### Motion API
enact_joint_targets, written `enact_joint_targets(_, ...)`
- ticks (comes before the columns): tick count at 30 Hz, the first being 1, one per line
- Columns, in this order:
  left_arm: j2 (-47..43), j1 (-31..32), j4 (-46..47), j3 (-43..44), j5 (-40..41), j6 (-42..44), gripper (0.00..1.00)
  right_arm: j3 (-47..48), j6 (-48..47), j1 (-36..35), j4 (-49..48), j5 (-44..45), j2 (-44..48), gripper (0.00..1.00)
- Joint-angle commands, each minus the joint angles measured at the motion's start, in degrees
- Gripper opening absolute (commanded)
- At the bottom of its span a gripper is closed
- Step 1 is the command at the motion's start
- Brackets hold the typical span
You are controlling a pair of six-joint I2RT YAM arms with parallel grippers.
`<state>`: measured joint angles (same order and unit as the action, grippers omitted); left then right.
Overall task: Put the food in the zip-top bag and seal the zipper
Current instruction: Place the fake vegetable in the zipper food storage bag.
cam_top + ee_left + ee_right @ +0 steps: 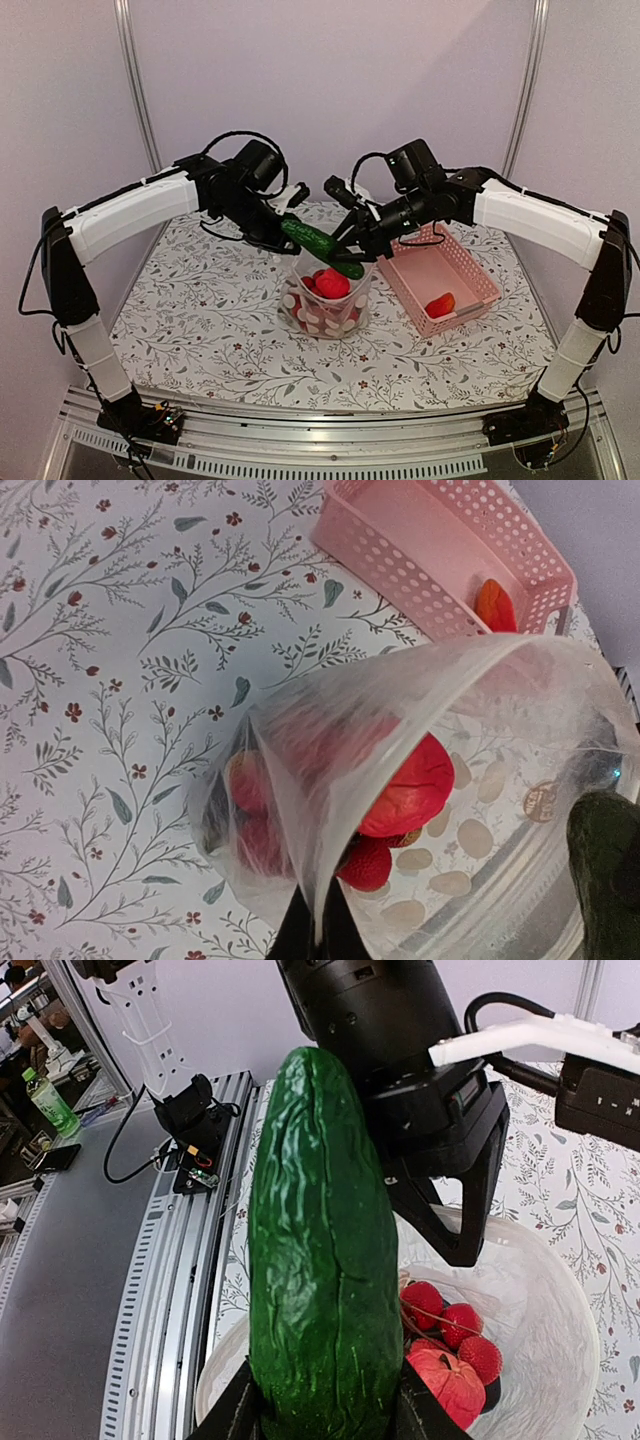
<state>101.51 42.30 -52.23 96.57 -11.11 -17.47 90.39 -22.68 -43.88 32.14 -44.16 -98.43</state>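
Note:
The clear zip-top bag (325, 305) stands open on the table with red round fruits (332, 283) inside. My left gripper (320, 920) is shut on the bag's left rim and holds the mouth open. The ridged zipper strip (510, 890) runs along the rim at lower right. A big red fruit (415, 785) and small bumpy red ones (365, 865) lie in the bag. My right gripper (325, 1420) is shut on a long dark green cucumber-like piece (325, 1260), held just above the bag's mouth (322, 247). The eggplant is not clearly visible.
The pink lattice basket (470, 270) sits to the right of the bag with one red-orange piece (440, 304) in it; it also shows in the left wrist view (400, 550). The floral tablecloth (200, 310) covers the table. A metal rail (330, 440) runs along the near edge.

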Motion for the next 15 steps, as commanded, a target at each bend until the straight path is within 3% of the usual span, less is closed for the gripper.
enact_joint_targets(1, -1.6, -1.1, -0.2, -0.8, 0.1, 0.9, 0.0, -0.5, -0.4, -0.3, 1.8, 3.5, -0.9, 0.21)
enact_joint_targets(15, -2.3, -1.4, 0.4, -0.9, -0.9, 0.8, 0.0, 3.7, -0.6, -0.3, 11.7, 13.7, -5.8, 0.21)
